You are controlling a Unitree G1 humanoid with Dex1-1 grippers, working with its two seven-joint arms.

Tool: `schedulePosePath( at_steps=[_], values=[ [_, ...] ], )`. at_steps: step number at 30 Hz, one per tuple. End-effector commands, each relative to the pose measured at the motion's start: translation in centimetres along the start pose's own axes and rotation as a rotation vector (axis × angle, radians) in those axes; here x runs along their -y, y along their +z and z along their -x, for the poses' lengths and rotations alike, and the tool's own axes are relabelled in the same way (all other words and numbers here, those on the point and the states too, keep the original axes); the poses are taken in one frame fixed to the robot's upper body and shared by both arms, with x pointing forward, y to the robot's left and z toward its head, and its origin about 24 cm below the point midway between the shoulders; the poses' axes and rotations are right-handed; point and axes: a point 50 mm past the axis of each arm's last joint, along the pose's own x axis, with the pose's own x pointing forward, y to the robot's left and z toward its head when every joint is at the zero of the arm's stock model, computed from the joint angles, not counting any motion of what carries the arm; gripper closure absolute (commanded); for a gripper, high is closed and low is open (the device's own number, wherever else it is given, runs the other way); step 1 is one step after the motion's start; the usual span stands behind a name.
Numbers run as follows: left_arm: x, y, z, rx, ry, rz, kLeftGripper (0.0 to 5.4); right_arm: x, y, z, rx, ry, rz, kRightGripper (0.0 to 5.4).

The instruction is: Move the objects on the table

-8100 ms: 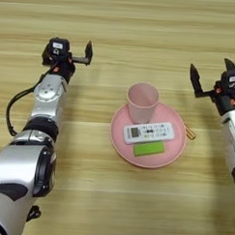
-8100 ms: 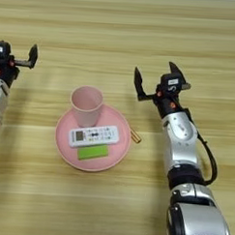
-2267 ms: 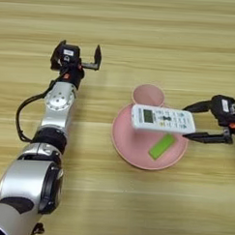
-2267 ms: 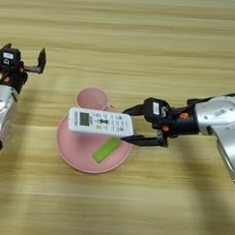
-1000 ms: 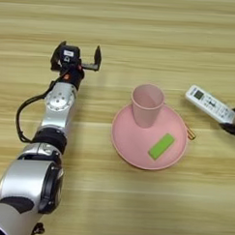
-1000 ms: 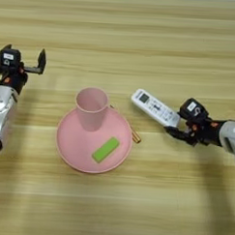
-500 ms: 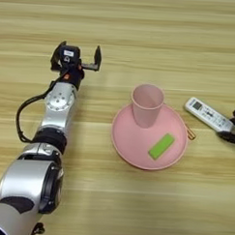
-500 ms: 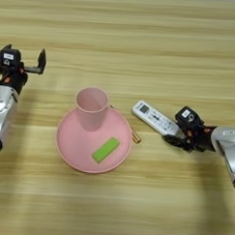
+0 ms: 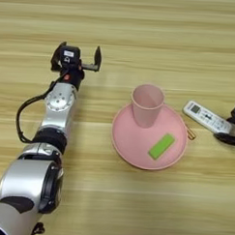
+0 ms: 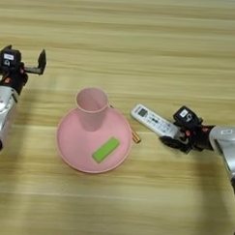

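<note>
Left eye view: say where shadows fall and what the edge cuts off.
Left eye view: a soft shadow hugs the plate's near rim on the table; the right edge cuts off the right gripper beside the remote. Right eye view: that gripper shows whole; the left gripper sits far left.

The wood-grain table carries a pink plate near its middle. A white remote lies at the plate's three o'clock, with a tiny brass-coloured stick between them.
</note>
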Motion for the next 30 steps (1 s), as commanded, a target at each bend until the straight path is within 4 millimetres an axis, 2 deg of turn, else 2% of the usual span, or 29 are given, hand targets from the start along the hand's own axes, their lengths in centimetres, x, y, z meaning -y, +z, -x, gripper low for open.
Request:
schedulePosePath(
  at_steps=[1, 9, 13, 17, 30],
  values=[
    [0.0, 0.3, -0.3, 0.007, -0.002, -0.009, 0.00, 0.6, 1.8, 0.7, 0.076, -0.019, 0.044, 0.95],
    [0.1, 0.3, -0.3, 0.007, -0.003, -0.011, 0.00, 0.7, 4.9, 2.7, 0.218, -0.046, 0.104, 0.04],
    [0.1, 0.3, -0.3, 0.008, -0.004, -0.012, 0.00, -0.2, 6.4, 3.4, 0.290, -0.023, 0.125, 0.01],
    [0.1, 0.3, -0.3, 0.009, -0.005, -0.012, 0.00, -2.2, 7.3, 3.2, 0.355, 0.062, 0.140, 0.01],
    [0.1, 0.3, -0.2, 0.010, -0.004, -0.011, 0.00, -4.9, 7.2, 1.0, 0.448, 0.152, 0.105, 0.01]
  ],
)
